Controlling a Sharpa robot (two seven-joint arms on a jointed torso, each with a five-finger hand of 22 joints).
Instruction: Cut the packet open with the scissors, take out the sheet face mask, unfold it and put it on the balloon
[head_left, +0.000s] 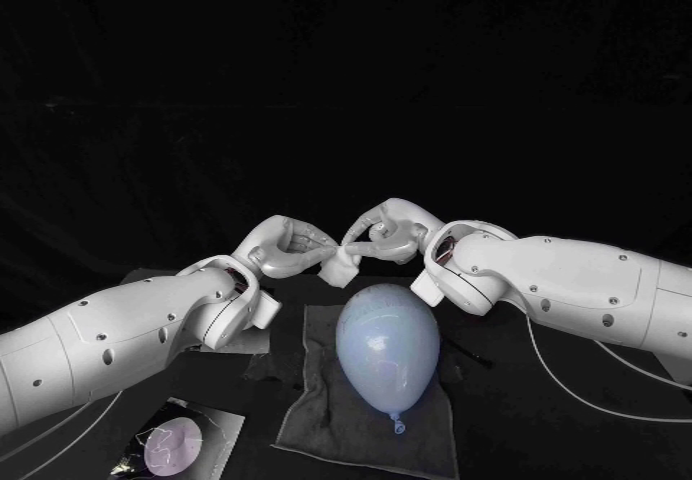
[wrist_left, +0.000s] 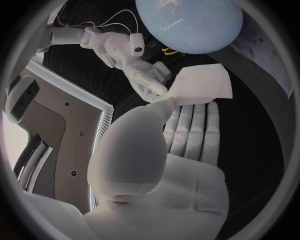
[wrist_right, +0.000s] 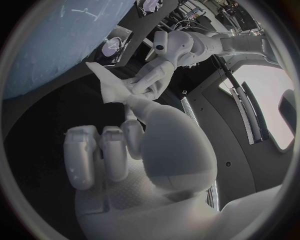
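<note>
The sheet mask (head_left: 340, 263), a small white folded piece, hangs in the air between the two hands, at 12 o'clock from the balloon (head_left: 387, 342) in the head view and just clear of its rounded end. The left hand (head_left: 289, 248) grasps the mask at one edge. The left wrist view shows its thumb pressed on a corner, with the other fingers lying straight under the sheet. The right hand (head_left: 384, 232) pinches the same corner, thumb against the sheet, with its other fingers curled in. The two hands nearly touch. The pale blue balloon lies on its side on a dark cloth (head_left: 368, 425) on the black table (head_left: 577, 440), knot toward 6 o'clock. The packet (head_left: 179, 446) lies flat at 8 o'clock from the balloon, well apart from both hands.
</note>
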